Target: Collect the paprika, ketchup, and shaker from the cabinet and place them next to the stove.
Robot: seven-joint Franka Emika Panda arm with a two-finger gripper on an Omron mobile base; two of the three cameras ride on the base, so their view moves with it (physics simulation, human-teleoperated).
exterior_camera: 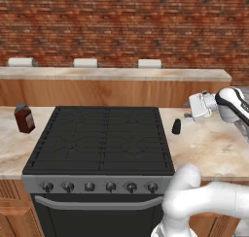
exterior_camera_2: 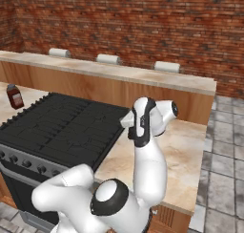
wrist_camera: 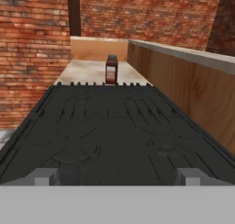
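Gripper (wrist_camera: 117, 176) released (nothing held) beside shaker (exterior_camera: 176, 126), right of stove (exterior_camera: 99, 139); paprika (exterior_camera: 24, 118) on left counter (exterior_camera: 9, 143).

No readable text anywhere.

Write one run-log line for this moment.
hand: open, empty | shaker: counter right of stove | paprika: counter left of stove
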